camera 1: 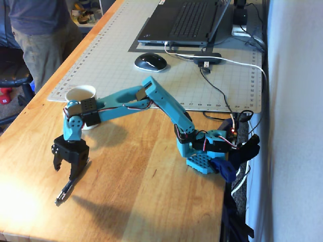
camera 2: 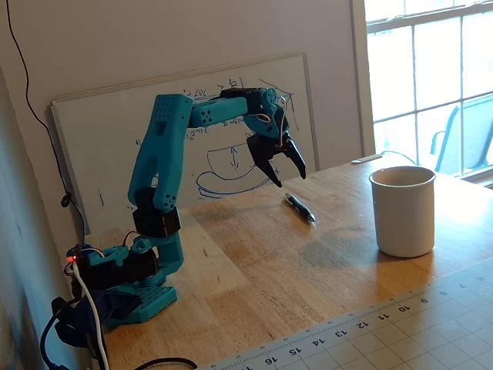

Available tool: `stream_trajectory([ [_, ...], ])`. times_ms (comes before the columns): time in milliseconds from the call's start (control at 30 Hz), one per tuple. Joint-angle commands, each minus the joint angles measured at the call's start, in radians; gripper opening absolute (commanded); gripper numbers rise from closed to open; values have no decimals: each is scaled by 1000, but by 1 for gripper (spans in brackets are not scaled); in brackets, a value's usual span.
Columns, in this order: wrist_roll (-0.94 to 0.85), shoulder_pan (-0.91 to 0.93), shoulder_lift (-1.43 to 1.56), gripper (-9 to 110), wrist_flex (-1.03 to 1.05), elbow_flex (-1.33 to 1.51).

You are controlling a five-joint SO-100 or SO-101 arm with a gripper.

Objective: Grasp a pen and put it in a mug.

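The dark pen (camera 1: pixel 62 194) lies flat on the wooden table near its front-left edge; in the other fixed view the pen (camera 2: pixel 299 206) lies left of the mug. The cream-white mug (camera 1: pixel 82 94) stands upright behind the arm's wrist, partly hidden by it, and it shows fully in a fixed view (camera 2: pixel 402 210). My gripper (camera 1: pixel 65 172) is open and empty, pointing down. It hangs just above the pen's far end, a small gap showing under the gripper (camera 2: pixel 290 177).
A light grey cutting mat (camera 1: pixel 121 60) behind the mug carries a laptop (camera 1: pixel 186 20), a mouse (camera 1: pixel 150 61) and a cable hub (camera 1: pixel 207 58). A person (camera 1: pixel 40 30) stands at the table's far left. A whiteboard (camera 2: pixel 100 146) leans on the wall behind the arm.
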Motion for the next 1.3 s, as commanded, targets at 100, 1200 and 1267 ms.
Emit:
stream_trajectory([
  [100, -114, 44, -5, 21, -17, -114],
  [1200, 81, 81, -163, 21, -5, -109],
  [1267, 81, 66, -164, 21, -5, -109],
])
